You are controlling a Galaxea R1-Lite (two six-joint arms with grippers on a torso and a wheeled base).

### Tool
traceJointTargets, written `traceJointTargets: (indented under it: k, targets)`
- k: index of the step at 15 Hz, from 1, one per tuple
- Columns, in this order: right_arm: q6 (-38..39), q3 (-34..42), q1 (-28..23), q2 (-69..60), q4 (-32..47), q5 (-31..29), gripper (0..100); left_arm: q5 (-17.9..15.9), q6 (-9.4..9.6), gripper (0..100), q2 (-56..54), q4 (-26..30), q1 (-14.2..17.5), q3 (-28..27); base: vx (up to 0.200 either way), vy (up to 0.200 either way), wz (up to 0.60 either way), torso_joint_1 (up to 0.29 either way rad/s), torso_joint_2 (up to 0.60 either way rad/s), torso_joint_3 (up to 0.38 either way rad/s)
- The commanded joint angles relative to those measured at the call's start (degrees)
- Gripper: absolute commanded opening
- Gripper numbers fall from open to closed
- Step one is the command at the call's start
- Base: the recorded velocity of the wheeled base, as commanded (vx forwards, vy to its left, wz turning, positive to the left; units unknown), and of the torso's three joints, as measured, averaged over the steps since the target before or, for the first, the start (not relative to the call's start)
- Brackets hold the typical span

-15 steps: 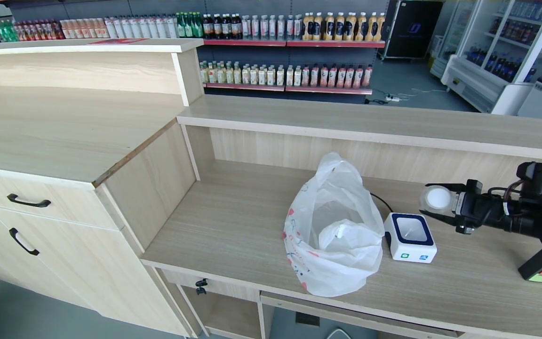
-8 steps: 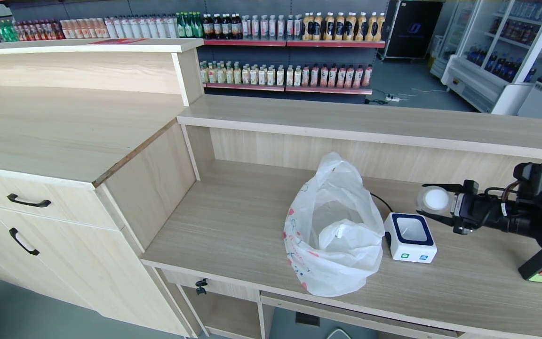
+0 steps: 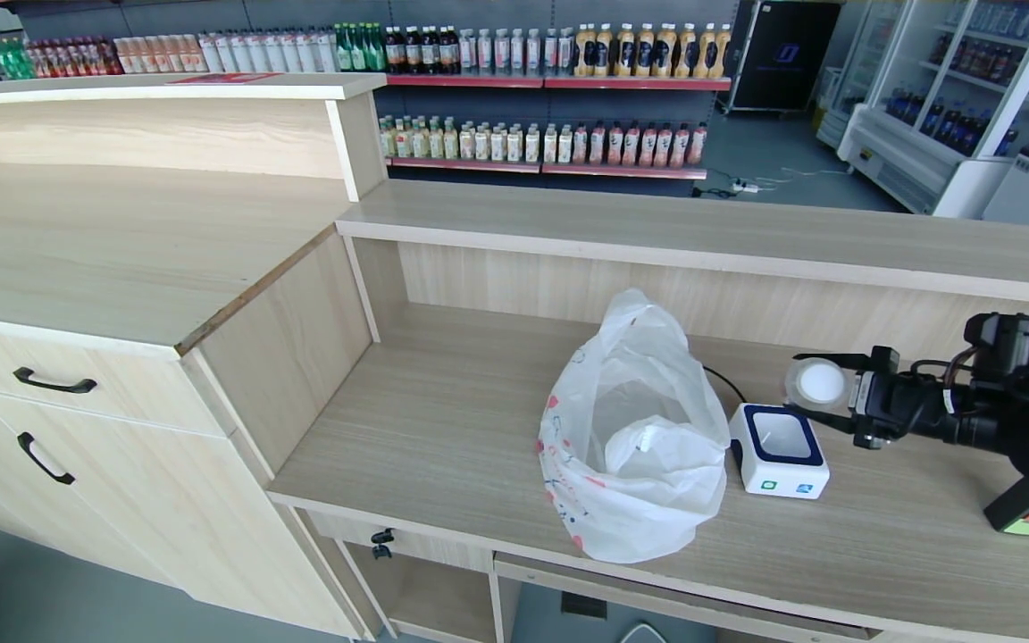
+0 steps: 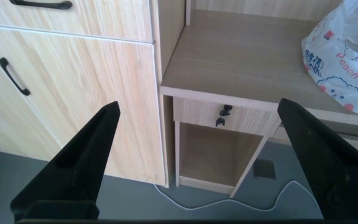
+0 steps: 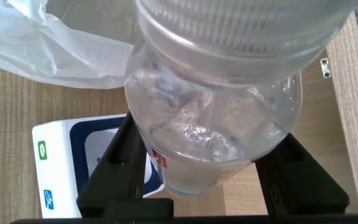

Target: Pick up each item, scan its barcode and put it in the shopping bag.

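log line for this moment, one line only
right hand: shut on clear bottle, above scanner beside shopping bag | left hand: open, high by counter | step: scan pending

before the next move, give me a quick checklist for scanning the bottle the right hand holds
1. Grip: right hand shut on the clear plastic bottle with white cap: ok.
2. Bottle over the white and blue box scanner: not ok, it seems off to one side.
3. Barcode facing the scanner: cannot tell.
4. White plastic shopping bag open: ok, its mouth gapes beside the scanner.
5. Left hand out of the way: ok, open, high in front of the wooden counter.
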Motion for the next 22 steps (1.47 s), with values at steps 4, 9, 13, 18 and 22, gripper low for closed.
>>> traceJointTargets:
  k: [4,9,13,18,22]
  targets:
    - [0.0,-0.2,0.1,1.2,0.0,1.2,0,0.0,-0.03,100,0.1,0.0,0.0,0.0,0.000,0.000,0.00,0.000,0.00,0.000]
    - [0.0,-0.6,0.1,2.0,-0.1,1.2,0,0.0,-0.03,100,0.1,0.0,0.0,0.0,0.000,0.000,0.00,0.000,0.00,0.000]
    - [0.4,-2.4,0.6,3.4,-0.1,1.8,0,0.0,-0.03,100,0.1,0.0,0.0,0.0,0.000,0.000,0.00,0.000,0.00,0.000]
    - [1.0,-3.8,2.0,4.6,-0.1,2.6,0,0.0,-0.03,100,0.1,0.0,0.0,0.0,0.000,0.000,0.00,0.000,0.00,0.000]
    - [1.3,-4.9,2.1,5.2,0.0,2.6,0,0.0,-0.03,100,0.1,0.0,0.0,0.0,0.000,0.000,0.00,0.000,0.00,0.000]
